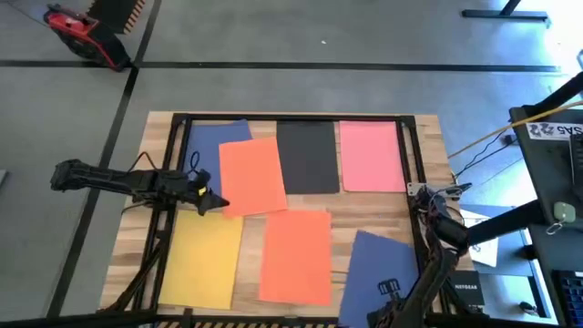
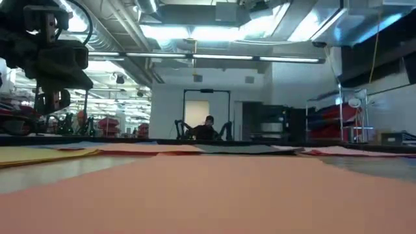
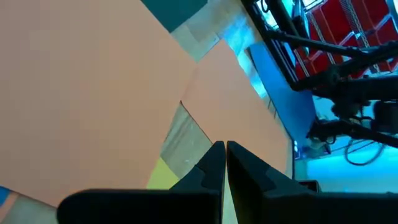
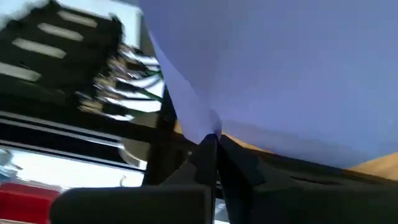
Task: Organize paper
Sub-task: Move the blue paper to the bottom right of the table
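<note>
The left end effector (image 1: 215, 202) sits at left centre of the high view, at the lower left corner of the tilted orange sheet (image 1: 252, 176); its fingers (image 3: 214, 163) are closed together with nothing visible between them. That sheet lies to the upper right of it, long axis running up the frame, overlapping a blue sheet (image 1: 215, 146) behind. The yellow sheet (image 1: 202, 257) is just below this end effector on the table (image 1: 428, 137). The right end effector (image 4: 210, 140) is clamped on an edge of the lower blue sheet (image 1: 381, 273) at lower right. The black (image 1: 308, 157), pink (image 1: 369, 157) and second orange (image 1: 295, 255) sheets lie flat
</note>
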